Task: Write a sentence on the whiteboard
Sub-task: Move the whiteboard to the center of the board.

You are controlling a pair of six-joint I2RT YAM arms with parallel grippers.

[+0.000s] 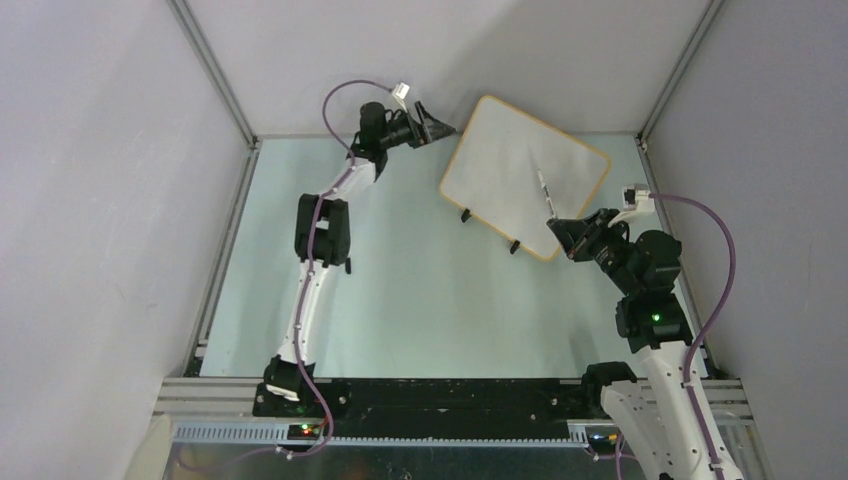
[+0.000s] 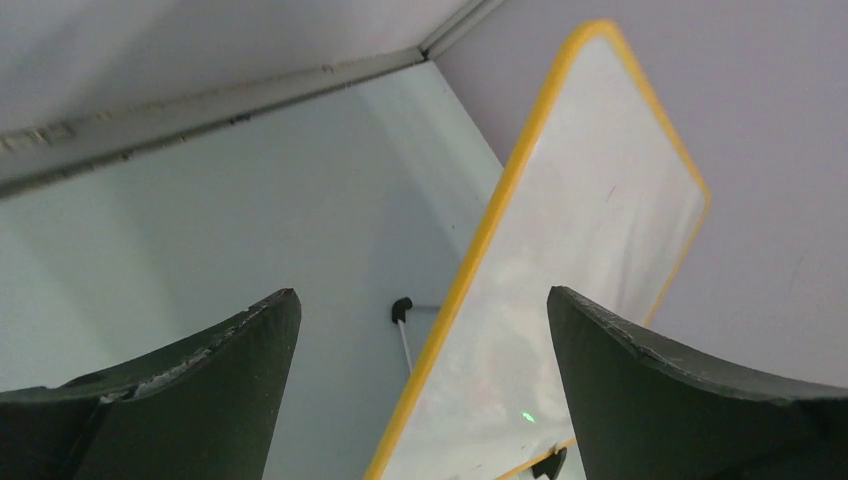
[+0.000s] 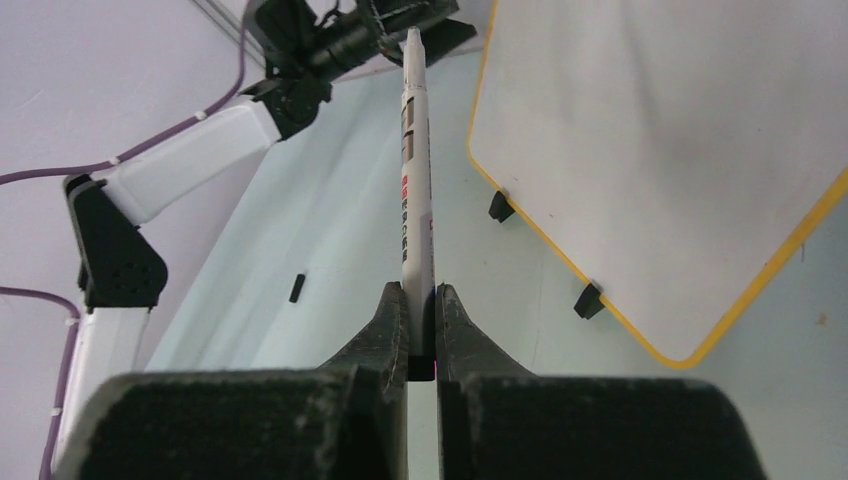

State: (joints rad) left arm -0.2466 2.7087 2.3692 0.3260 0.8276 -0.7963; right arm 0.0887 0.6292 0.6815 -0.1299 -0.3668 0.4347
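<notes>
The whiteboard (image 1: 500, 155) stands tilted at the back of the table on two black feet (image 1: 465, 214). Its face shows no writing in any view; the sentence is not visible. My right gripper (image 1: 568, 235) is shut on a white marker (image 1: 543, 190) whose tip points up over the board's lower right part. In the right wrist view the marker (image 3: 415, 160) rises from my gripper (image 3: 420, 290), left of the board (image 3: 680, 130). My left gripper (image 1: 440, 128) is open and empty beside the board's upper left edge. In the left wrist view my gripper (image 2: 422, 295) frames the yellow-rimmed board (image 2: 590, 230).
Grey enclosure walls close in the pale green table (image 1: 400, 280) at the back and both sides. A small black cap-like piece (image 3: 297, 287) lies on the table left of the marker. My left arm (image 3: 200, 140) stretches along the left side.
</notes>
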